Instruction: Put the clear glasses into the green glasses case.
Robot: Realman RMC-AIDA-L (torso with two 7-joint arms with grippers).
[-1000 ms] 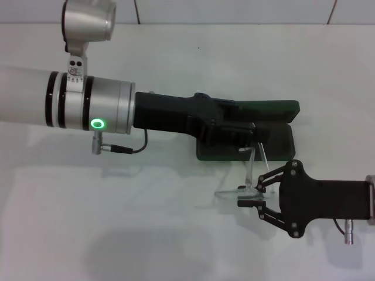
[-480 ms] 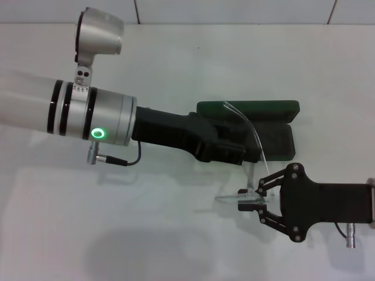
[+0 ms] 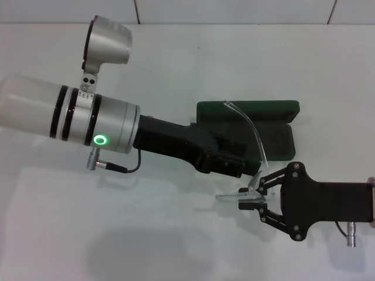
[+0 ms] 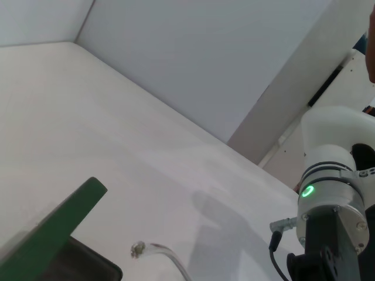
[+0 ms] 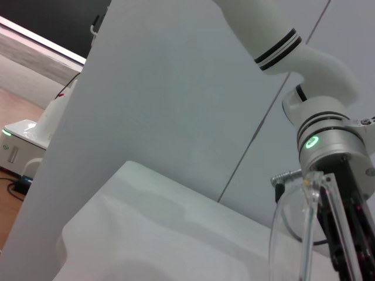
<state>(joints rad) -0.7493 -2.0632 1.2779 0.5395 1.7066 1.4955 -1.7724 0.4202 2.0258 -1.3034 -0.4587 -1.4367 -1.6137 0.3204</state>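
The green glasses case (image 3: 249, 108) lies open mid-table, its lid raised at the back and its black lining (image 3: 276, 140) facing up. The clear glasses (image 3: 255, 133) stand tilted at the case's front edge, one thin arm arching up over the lid. My right gripper (image 3: 248, 198) is shut on their lower part, just in front of the case. My left gripper (image 3: 229, 157) reaches in from the left, over the case's front left part and right beside the glasses. The left wrist view shows the green lid edge (image 4: 58, 225) and a clear arm tip (image 4: 153, 250). The right wrist view shows the clear frame (image 5: 306, 219) up close.
The white table (image 3: 176, 64) ends at a pale wall along the back. My left arm's silver forearm (image 3: 94, 120) spans the left half of the table. The right arm's black wrist plate (image 3: 328, 202) fills the front right corner.
My left gripper has come down a little over the front of the case. The glasses' arm now stands up over the case. My right gripper barely shifted, still holding the glasses.
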